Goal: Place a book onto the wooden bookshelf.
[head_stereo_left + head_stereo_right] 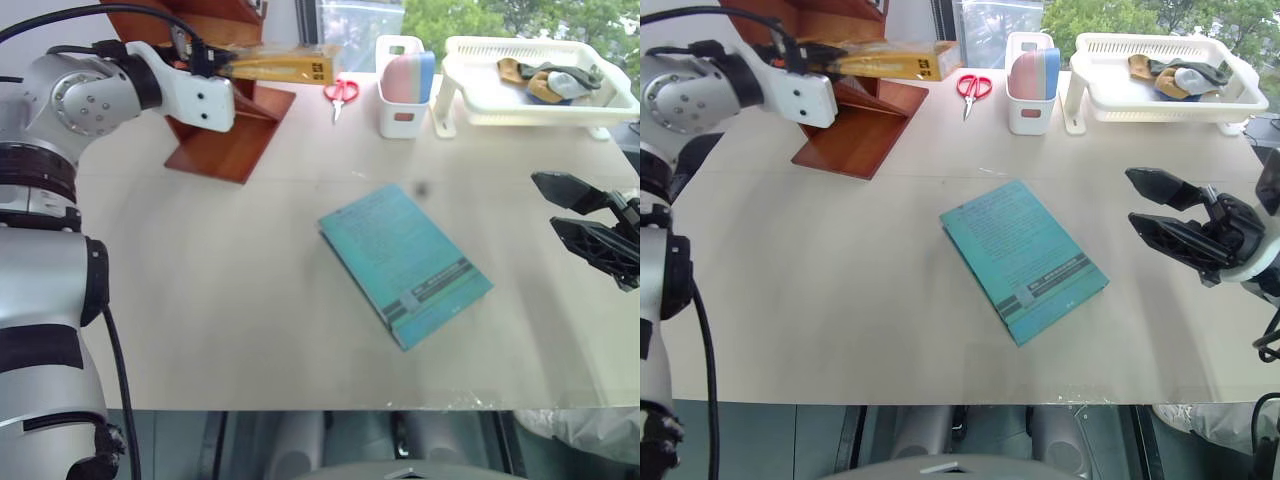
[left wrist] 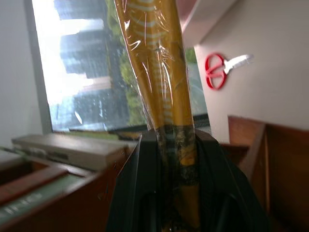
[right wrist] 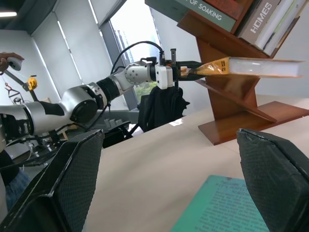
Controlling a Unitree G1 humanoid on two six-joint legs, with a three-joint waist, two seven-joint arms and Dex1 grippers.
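Orange-yellow book [image 1: 280, 66] clamped in left claw [image 1: 212, 64], held level beside wooden bookshelf [image 1: 235, 135]; right claw [image 1: 1160, 210] spread wide, empty, above counter [image 1: 250, 300].

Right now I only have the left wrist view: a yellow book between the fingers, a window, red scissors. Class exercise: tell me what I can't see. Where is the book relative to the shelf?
Observer: The book is held level in the left gripper, out beside the slanted boards of the wooden bookshelf, not resting on them.
Operator: Is the right arm busy?
Observer: No. The right gripper is open and holds nothing, above the table.
Operator: Anything else on the table?
Observer: A teal book lies flat mid-table, and a white basket sits at the far edge.
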